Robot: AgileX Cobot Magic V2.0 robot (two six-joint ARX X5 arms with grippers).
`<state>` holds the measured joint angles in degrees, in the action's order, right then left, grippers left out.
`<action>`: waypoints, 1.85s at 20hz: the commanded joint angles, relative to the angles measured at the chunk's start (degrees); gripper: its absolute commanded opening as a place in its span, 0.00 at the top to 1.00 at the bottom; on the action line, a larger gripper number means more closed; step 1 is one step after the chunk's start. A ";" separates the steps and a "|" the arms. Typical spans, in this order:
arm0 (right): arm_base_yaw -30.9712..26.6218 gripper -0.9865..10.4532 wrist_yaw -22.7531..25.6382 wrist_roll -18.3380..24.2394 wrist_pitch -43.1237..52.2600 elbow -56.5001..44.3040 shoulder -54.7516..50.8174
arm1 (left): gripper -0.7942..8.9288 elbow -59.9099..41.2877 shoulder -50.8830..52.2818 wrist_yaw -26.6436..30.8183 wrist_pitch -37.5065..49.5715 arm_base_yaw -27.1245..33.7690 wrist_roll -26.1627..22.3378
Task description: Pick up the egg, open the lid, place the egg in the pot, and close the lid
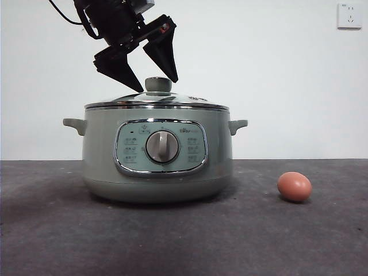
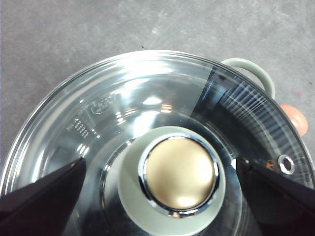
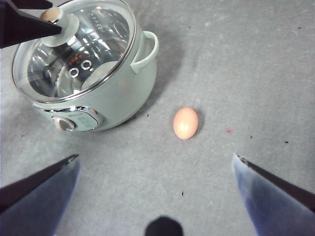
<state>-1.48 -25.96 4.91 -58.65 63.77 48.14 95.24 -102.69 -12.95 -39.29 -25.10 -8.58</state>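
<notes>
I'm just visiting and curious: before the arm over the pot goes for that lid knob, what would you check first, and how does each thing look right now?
1. Left gripper open, fingers on either side of the knob: ok.
2. Fingers closed on the knob: not ok, gaps show on both sides.
3. Lid seated flat on the pot: ok.
4. Egg on the table beside the pot, untouched: ok.
5. Right gripper open and clear of the egg: ok.
6. Pot empty inside: cannot tell, glare on the glass.

A bare test bench, more lab than kitchen. Grey tabletop (image 1: pixel 57 241), blank white wall (image 1: pixel 276 75), socket (image 1: pixel 349 15) upper right.
</notes>
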 commanded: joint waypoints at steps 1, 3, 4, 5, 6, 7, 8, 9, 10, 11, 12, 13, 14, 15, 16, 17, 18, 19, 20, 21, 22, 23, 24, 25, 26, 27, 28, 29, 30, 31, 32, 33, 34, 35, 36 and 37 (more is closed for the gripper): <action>0.00 0.39 -0.24 -0.37 0.39 0.26 0.09 | 0.41 0.04 -1.11 -0.09 0.11 -0.13 -0.63; 0.00 0.39 -0.24 -0.37 0.39 0.26 0.09 | 0.44 0.04 -1.25 -0.59 -0.13 -0.31 -0.59; 0.00 0.39 -0.24 -0.37 0.42 0.26 0.09 | 0.44 0.04 -1.25 -0.66 -0.15 -0.46 -0.52; 0.00 0.39 -0.24 -0.37 0.39 0.26 0.09 | 0.44 0.04 -1.27 -0.79 -0.13 -0.50 -0.46; 0.00 0.39 -0.24 -0.37 0.39 0.26 0.09 | 0.44 0.04 -1.29 -0.90 -0.09 -0.72 -0.48; 0.00 0.39 -0.24 -0.37 0.39 0.26 0.09 | 0.47 0.04 -1.29 -0.90 -0.04 -1.01 -0.48; 0.00 0.39 -0.24 -0.37 0.39 0.26 0.09 | 0.54 0.04 -1.29 -0.90 -0.07 -1.14 -0.46; 0.00 0.39 -0.24 -0.37 0.39 0.26 0.09 | 0.61 0.04 -1.29 -0.92 -0.13 -1.16 -0.42; 0.00 0.39 -0.24 -0.37 0.39 0.26 0.09 | 0.64 0.04 -1.29 -0.92 -0.33 -1.22 -0.42; 0.00 0.39 -0.24 -0.37 0.39 0.26 0.09 | 0.64 0.04 -1.29 -0.92 -0.52 -1.36 -0.39; 0.00 0.39 -0.24 -0.37 0.39 0.26 0.09 | 0.64 0.04 -1.29 -0.92 -0.57 -1.42 -0.07; 0.00 0.39 -0.24 -0.37 0.39 0.26 0.09 | 0.68 0.04 -1.29 -0.94 -0.57 -1.42 0.74; 0.00 0.39 -0.24 -0.37 0.39 0.26 0.09 | 0.75 0.04 -1.29 -0.94 -0.63 -1.44 1.27; 0.00 0.39 -0.24 -0.37 0.39 0.26 0.09 | 0.81 0.04 -1.29 -0.94 -0.98 -1.49 1.51; 0.00 0.39 -0.24 -0.37 0.39 0.26 0.09 | 0.85 0.04 -1.29 -0.94 -1.42 -1.46 1.49; 0.00 0.39 -0.24 -0.37 0.42 0.26 0.09 | 0.88 0.04 -1.29 -0.92 -1.66 -1.46 1.49; 0.00 0.39 -0.24 -0.39 0.48 0.26 0.09 | 0.92 0.04 -1.29 -0.96 -1.68 -1.46 1.49; 0.00 0.39 -0.24 -0.39 0.63 0.26 0.09 | 0.93 0.04 -1.29 -0.94 -1.66 -1.46 1.51; 0.00 0.39 -0.24 -0.42 0.76 0.26 0.09 | 0.93 0.04 -1.27 -0.94 -1.64 -1.46 1.49; 0.00 0.39 -0.24 -0.42 0.79 0.26 0.09 | 0.93 0.07 -1.25 -0.94 -1.55 -1.46 1.49; 0.00 0.39 -0.24 -0.42 0.76 0.26 0.09 | 0.93 0.13 -1.18 -0.94 -1.49 -1.46 1.49; 0.00 0.39 -0.24 -0.42 0.79 0.26 0.09 | 0.93 0.22 -0.96 -0.96 -1.36 -1.46 1.49; 0.00 0.39 -0.22 -0.42 0.79 0.26 0.09 | 0.93 0.48 -0.74 -0.94 -1.33 -1.46 1.49; 0.00 0.39 -0.22 -0.42 0.79 0.26 0.13 | 0.93 1.05 -0.63 -0.96 -1.38 -1.46 1.51; 0.00 0.39 -0.20 -0.39 0.81 0.26 0.24 | 0.93 1.64 -0.22 -0.96 -1.49 -1.46 1.51; 0.00 0.39 -0.20 -0.39 0.76 0.26 0.44 | 0.93 2.43 0.11 -0.96 -1.55 -1.46 1.51; 0.00 0.39 -0.20 -0.39 0.81 0.26 0.74 | 0.93 3.41 0.57 -0.94 -1.81 -1.46 1.51; 0.00 0.39 -0.17 -0.39 0.83 0.26 1.05 | 0.93 4.24 1.07 -0.96 -1.86 -1.46 1.51; 0.00 0.39 -0.17 -0.39 0.96 0.26 1.60 | 0.93 5.07 1.81 -0.96 -1.97 -1.46 1.51; 0.00 0.39 -0.17 -0.42 1.22 0.26 2.03 | 0.93 5.68 2.54 -0.94 -2.38 -1.46 1.49; 0.00 0.39 -0.17 -0.55 1.73 0.26 2.67 | 0.93 6.36 3.69 -0.92 -3.15 -1.44 1.46; 0.00 0.39 -0.17 -0.90 2.36 0.26 3.39 | 0.93 6.75 5.07 -0.92 -3.85 -1.31 1.46; 0.00 0.39 -0.17 -0.90 3.02 0.26 4.33 | 0.93 6.78 6.69 -0.92 -4.17 -1.01 1.46; 0.00 0.39 -0.20 -1.07 3.74 0.26 5.57 | 0.93 6.78 8.74 -0.92 -5.03 -0.46 1.46; 0.02 0.39 -0.20 -1.66 4.42 0.26 6.97 | 0.93 6.78 10.84 -0.90 -5.73 0.24 1.46; 0.09 0.39 -0.20 -1.77 5.05 0.26 8.41 | 0.93 6.78 12.98 -0.90 -6.43 0.94 1.49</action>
<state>-1.43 -25.96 3.84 -53.74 63.86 56.55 100.47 -90.85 -13.52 -47.90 -24.51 -7.44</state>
